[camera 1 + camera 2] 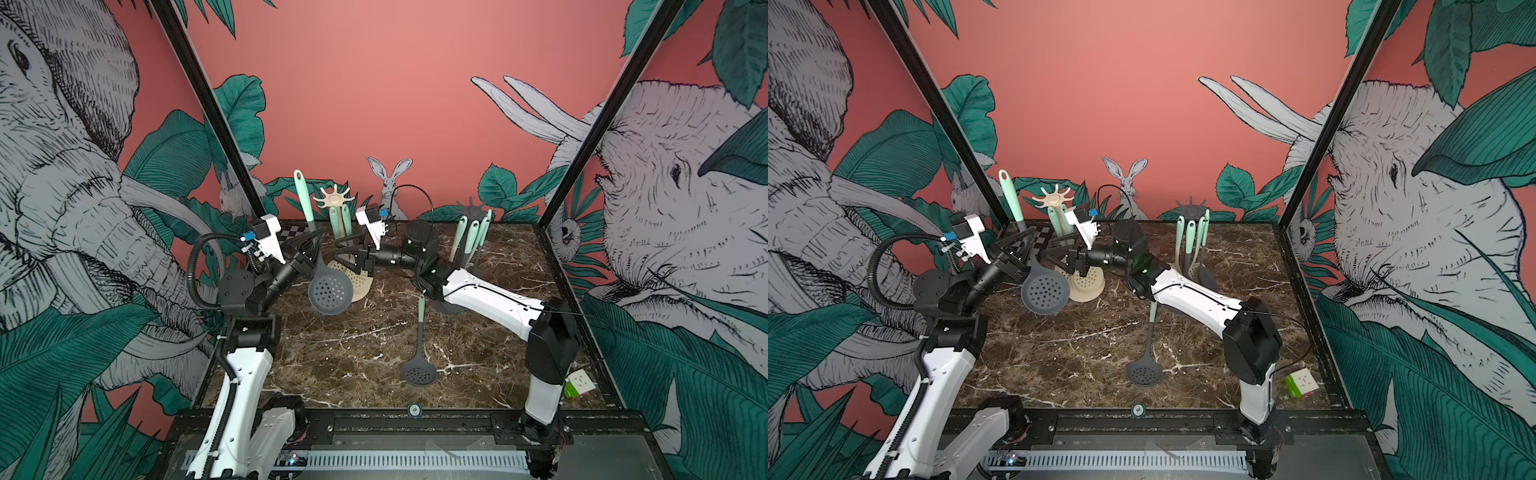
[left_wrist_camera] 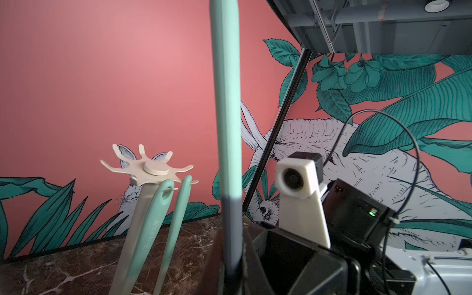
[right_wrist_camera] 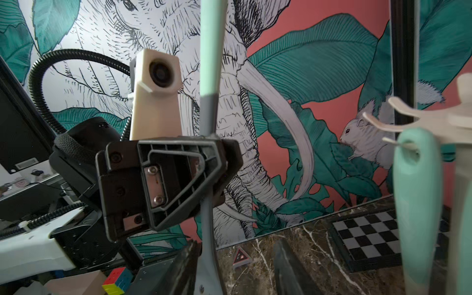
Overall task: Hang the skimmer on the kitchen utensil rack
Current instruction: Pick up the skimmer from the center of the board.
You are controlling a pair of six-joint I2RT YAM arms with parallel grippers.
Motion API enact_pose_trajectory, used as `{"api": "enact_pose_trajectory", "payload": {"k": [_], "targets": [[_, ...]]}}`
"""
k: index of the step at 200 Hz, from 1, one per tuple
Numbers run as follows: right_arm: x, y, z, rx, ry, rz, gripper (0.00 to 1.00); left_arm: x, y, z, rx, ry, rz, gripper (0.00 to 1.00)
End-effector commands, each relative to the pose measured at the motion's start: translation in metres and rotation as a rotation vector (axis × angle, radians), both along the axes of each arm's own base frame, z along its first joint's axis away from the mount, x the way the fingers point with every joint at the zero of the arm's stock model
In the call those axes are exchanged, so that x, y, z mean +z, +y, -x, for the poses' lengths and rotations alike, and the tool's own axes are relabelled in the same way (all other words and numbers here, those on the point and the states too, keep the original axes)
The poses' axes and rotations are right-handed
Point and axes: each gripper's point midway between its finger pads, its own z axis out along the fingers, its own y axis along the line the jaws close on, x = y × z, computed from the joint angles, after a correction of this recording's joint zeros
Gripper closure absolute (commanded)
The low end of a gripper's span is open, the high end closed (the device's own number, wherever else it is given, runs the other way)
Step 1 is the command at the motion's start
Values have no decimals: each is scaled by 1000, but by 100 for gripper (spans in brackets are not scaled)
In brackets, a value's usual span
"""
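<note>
Step, as I judge: handing over to right gripper. My left gripper (image 1: pixel 311 245) clamped on skimmer (image 1: pixel 330 291) at grey neck, mint handle up, perforated head hanging low, just beside beige rack (image 1: pixel 334 199). My right gripper (image 1: pixel 338 253) level with it, jaws apart just short of neck, not squeezing as far as I see. Left forearm stretched forward, wrist tipped up. Next move calls for: right jaws closed on neck, then left let go.
</note>
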Motion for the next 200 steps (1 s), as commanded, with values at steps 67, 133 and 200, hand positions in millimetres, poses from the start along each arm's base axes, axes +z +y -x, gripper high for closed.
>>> {"api": "enact_pose_trajectory", "payload": {"k": [67, 133, 200], "targets": [[39, 4, 26, 123, -65, -77, 57, 24, -4, 8, -75, -97, 87, 100], [27, 20, 30, 131, -89, -24, 58, 30, -3, 13, -81, -120, 94, 100], [25, 26, 26, 137, -79, -17, 60, 32, -4, 15, -83, -126, 94, 100]]}}
